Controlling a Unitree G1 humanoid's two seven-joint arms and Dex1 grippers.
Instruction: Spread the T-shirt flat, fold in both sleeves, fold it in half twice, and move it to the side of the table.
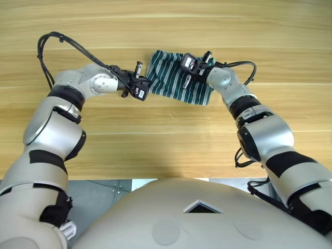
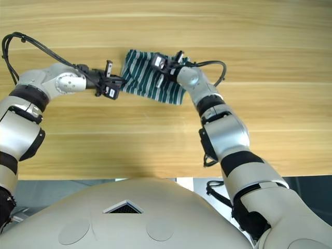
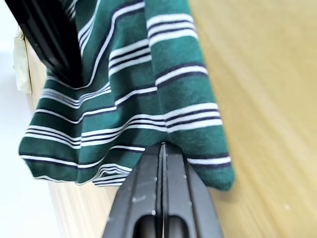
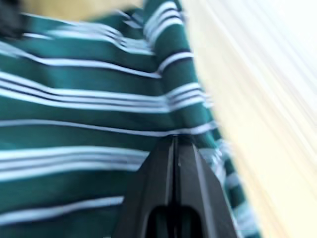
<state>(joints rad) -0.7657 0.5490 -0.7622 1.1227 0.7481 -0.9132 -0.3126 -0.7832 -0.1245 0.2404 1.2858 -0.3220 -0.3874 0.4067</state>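
Left gripper (image 3: pixel 161 148) and right gripper (image 4: pixel 174 141) pinch the left and far edges of the folded striped T-shirt (image 1: pixel 168 78), fingers closed on cloth, apparently to shift it across the table (image 1: pixel 155 135)

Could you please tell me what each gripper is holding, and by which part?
The folded T-shirt: the left gripper pinches its left edge, the right gripper pinches cloth farther right, both jaws shut.

Head stereo pair: set high, facing forward and down over both arms onto the wooden table (image 1: pixel 166 21). The two eyes share nearly the whole scene, offset sideways.
Left wrist camera: very close, looking along the left gripper (image 3: pixel 161 145) onto the striped shirt (image 3: pixel 148 74).
Right wrist camera: equally close, looking along the right gripper (image 4: pixel 173 138) onto the same shirt.
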